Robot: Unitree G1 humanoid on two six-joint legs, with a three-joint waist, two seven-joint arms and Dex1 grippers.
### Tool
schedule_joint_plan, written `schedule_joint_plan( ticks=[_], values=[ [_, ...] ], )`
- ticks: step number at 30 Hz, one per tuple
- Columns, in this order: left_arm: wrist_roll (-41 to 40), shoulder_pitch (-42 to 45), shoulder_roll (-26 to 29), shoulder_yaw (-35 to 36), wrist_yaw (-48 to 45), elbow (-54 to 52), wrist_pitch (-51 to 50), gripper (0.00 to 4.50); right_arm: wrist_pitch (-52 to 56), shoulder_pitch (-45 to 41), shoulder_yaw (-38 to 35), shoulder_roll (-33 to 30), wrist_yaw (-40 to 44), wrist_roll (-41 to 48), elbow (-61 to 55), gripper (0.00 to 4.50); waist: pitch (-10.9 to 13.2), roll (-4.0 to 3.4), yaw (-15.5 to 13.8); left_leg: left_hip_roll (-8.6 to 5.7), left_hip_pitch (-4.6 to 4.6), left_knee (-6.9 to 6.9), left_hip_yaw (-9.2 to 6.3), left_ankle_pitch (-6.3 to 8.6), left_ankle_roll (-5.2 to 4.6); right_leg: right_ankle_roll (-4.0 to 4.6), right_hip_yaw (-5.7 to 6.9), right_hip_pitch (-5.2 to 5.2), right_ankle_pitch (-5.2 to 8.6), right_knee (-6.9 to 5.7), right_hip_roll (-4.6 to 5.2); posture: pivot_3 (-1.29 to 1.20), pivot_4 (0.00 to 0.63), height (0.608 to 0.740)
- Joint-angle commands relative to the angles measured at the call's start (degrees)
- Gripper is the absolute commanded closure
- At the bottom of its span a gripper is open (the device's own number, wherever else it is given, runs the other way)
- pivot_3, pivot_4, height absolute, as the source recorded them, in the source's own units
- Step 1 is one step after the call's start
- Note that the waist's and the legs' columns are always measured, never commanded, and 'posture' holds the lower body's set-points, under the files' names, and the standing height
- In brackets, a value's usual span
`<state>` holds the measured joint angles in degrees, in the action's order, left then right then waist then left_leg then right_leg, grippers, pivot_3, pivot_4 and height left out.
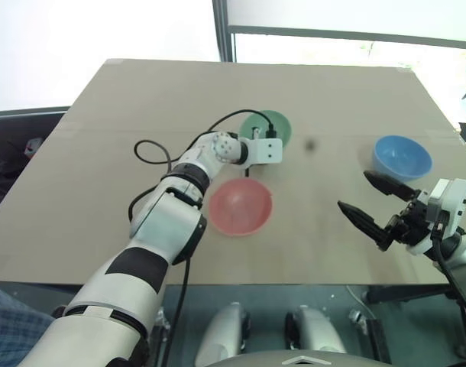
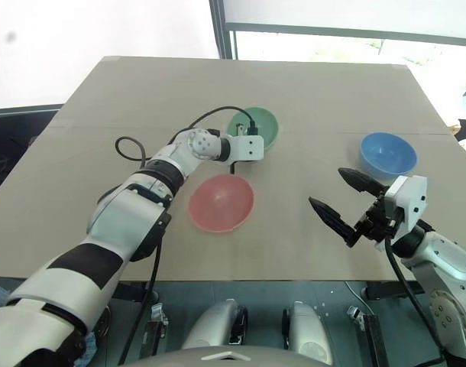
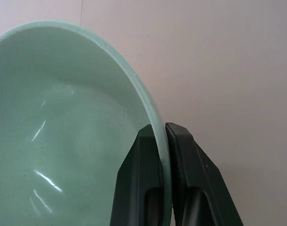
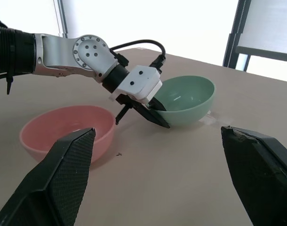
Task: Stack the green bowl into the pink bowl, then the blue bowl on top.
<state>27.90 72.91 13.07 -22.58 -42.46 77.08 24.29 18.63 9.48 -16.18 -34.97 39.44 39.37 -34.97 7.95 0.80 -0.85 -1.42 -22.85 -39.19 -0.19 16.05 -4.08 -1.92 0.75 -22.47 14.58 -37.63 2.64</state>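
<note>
The green bowl stands upright at the middle of the table's far half. My left gripper is shut on its near rim, with one finger inside the bowl and one outside. The pink bowl sits upright just in front of it, nearer to me and apart from it. At the far right stands the blue bowl, untouched. My right gripper hovers open in front of the blue bowl, pointing left toward the other two bowls, with nothing between its fingers.
The bowls rest on a tan tabletop. A black cable from my left wrist loops above the table left of the green bowl. The table's front edge runs just below the pink bowl.
</note>
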Motion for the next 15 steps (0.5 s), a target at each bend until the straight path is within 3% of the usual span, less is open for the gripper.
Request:
schedule_joint_plan(
  ticks=[1, 11, 15],
  values=[
    [0.06, 1.61, -0.11, 0.16, 0.24, -0.68, 0.70, 4.40, -0.28, 0.16, -1.89, -0.56, -0.24, 0.06, -1.52, 0.00, 0.00, 0.00, 0.00, 0.00, 0.00, 0.00, 0.00, 0.00, 0.00, 0.00, 0.00, 0.00, 0.00, 0.00, 0.00, 0.00, 0.150, 0.740],
    [0.37, 2.23, 0.30, 0.08, 0.56, -0.86, 1.63, 4.40, -0.88, 0.67, -1.75, -0.40, 0.07, -0.52, -1.29, 0.00, 0.00, 0.00, 0.00, 0.00, 0.00, 0.00, 0.00, 0.00, 0.00, 0.00, 0.01, 0.00, 0.00, -0.01, 0.00, 0.00, 0.150, 0.740],
    [-3.11, 4.44, 1.22, 3.33, -0.81, -1.87, 3.38, 4.40, -1.07, 1.04, -1.68, -0.23, -0.02, -0.80, -1.59, 0.00, 0.02, 0.02, -0.01, 0.00, -0.01, 0.00, 0.00, 0.00, 0.00, 0.00, 0.01, 0.00, 0.00, 0.00, 0.00, 0.00, 0.150, 0.740]
  ],
)
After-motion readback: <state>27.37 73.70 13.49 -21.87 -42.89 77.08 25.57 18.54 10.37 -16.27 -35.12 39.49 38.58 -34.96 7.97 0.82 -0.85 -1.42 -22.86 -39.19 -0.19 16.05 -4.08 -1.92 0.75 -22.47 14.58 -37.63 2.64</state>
